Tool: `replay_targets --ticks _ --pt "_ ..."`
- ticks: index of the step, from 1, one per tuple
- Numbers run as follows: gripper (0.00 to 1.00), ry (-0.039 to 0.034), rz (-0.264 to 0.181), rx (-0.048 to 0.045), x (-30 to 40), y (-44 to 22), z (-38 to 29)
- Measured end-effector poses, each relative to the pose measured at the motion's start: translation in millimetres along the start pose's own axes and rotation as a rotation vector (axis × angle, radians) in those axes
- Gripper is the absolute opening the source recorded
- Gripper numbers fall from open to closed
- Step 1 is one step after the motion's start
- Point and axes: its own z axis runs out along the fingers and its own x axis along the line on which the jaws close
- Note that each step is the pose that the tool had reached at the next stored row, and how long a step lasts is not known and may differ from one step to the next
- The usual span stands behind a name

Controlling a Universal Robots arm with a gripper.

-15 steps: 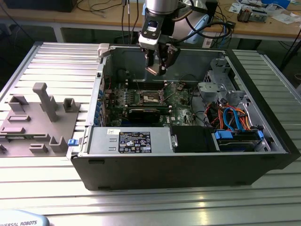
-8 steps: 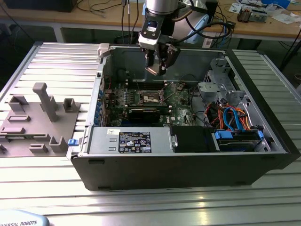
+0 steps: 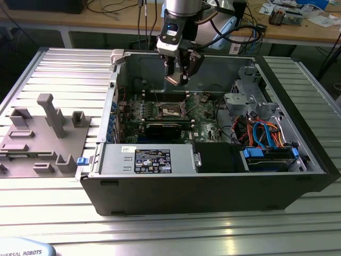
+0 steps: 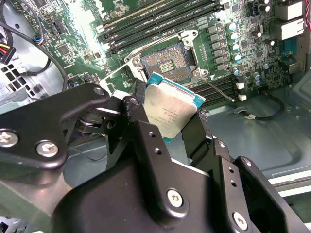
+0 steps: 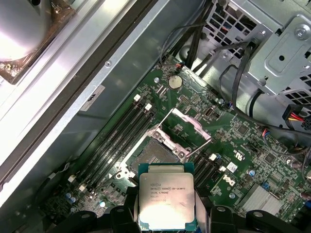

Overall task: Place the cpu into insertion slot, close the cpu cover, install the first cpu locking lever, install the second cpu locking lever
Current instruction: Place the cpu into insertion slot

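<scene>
1. Jaws of the gripper (image 3: 178,79) are spread wide on the cpu (image 4: 170,112), gripping two opposite edges. Its silvery top faces the camera in both wrist views.
2. The exterior view gives the height. The gripper hangs inside the open computer case (image 3: 186,192), well above the green board and over the insertion slot (image 3: 170,110). The chip there is just a small pale patch between the black fingers.
3. The second wrist view shows the cpu tilted, one teal-edged corner toward the slot, with clear air between them. The slot's dark pin field lies bare.
4. The first wrist view makes plain what the others do not: the cpu cover (image 5: 187,118) stands swung up off the slot, with green board visible through its window. A thin metal lever (image 5: 199,147) runs beside it. The held cpu hides the near part of the slot here.
5. Around the slot are long black memory slots (image 5: 116,131) on both sides, a coin cell (image 5: 175,81) beyond the cover, and a perforated drive cage (image 5: 277,48) with black cables.
6. In the exterior view the case lies on a ribbed metal bench (image 3: 160,229). A grey fixture plate (image 3: 42,133) sits to the exterior view's left, and blue and orange cables (image 3: 264,130) lie at the case's right end.
</scene>
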Motion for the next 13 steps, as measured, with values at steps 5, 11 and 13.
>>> replay_targets --ticks 5,11,13 --pt "0.54 0.0000 0.002 0.0000 0.0 0.0 0.0" --pt "0.54 -0.0001 0.002 0.0000 0.0 0.0 0.1" --pt "0.54 -0.0001 0.003 -0.0001 0.0 0.0 0.2"
